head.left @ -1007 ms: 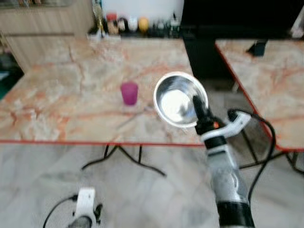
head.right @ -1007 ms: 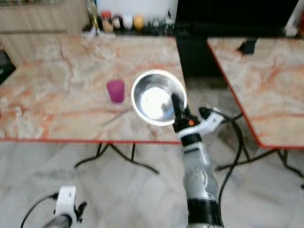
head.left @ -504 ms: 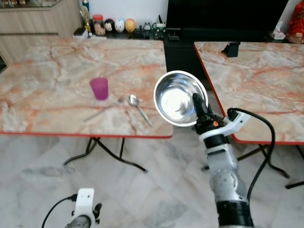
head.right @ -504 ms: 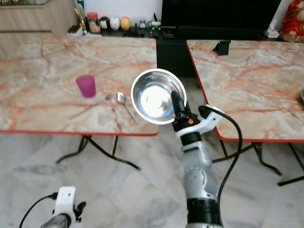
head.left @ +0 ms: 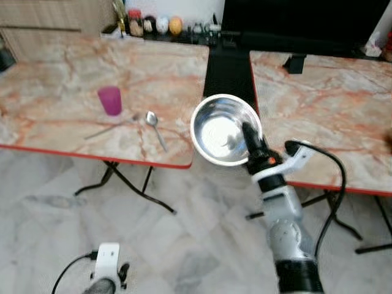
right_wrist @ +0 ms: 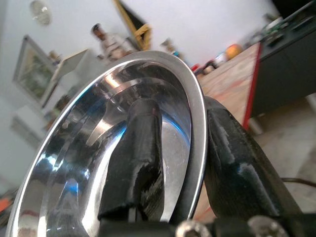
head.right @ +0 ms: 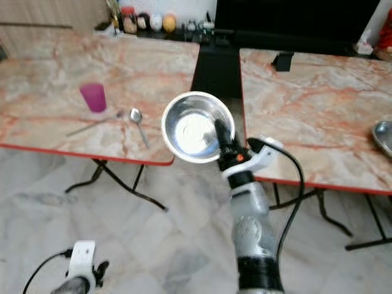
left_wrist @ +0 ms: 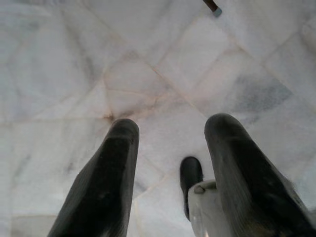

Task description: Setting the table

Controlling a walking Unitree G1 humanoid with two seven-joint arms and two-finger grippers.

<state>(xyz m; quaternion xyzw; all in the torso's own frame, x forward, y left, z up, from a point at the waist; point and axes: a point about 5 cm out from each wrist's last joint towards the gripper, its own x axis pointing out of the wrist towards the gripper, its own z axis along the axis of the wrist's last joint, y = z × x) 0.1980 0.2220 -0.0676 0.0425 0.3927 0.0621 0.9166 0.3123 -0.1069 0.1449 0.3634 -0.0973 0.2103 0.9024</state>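
Observation:
My right gripper is shut on the rim of a shiny steel bowl, held up in the air over the floor between two marble tables. In the right wrist view one black finger lies inside the steel bowl and the other presses outside the rim. On the left table stand a purple cup, a spoon and a fork beside it. My left gripper hangs low over the floor, open and holding nothing.
A second marble table stands to the right, with part of a steel dish on its right side. Jars and small figures line the back of the left table. A dark cabinet is behind.
The camera has shifted, so the tables and cup sit further left and higher in view. The right gripper keeps its hold on the bowl. The left arm still hangs low.

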